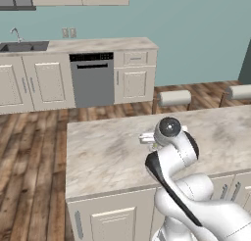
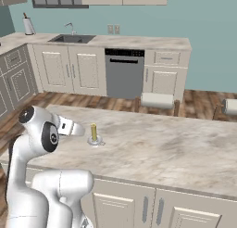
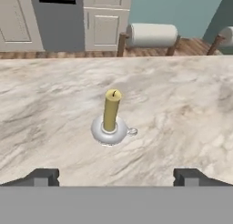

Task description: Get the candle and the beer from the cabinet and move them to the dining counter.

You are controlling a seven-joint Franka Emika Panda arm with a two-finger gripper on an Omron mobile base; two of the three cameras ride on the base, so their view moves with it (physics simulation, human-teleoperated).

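We found the candle (image 3: 112, 111) upright in its silver dish on the counter (image 3: 191, 100), well in from every edge and nearer the robot's side than the far edge where two stools (image 2: 157, 101) stood. The gripper (image 3: 116, 176) hovered just short of it, jaws spread wide and grasping nothing, fingertips (image 3: 43, 176) clear of the dish on either side. Beyond the counter we saw a dishwasher (image 2: 124, 73) and a sink (image 2: 71, 38).
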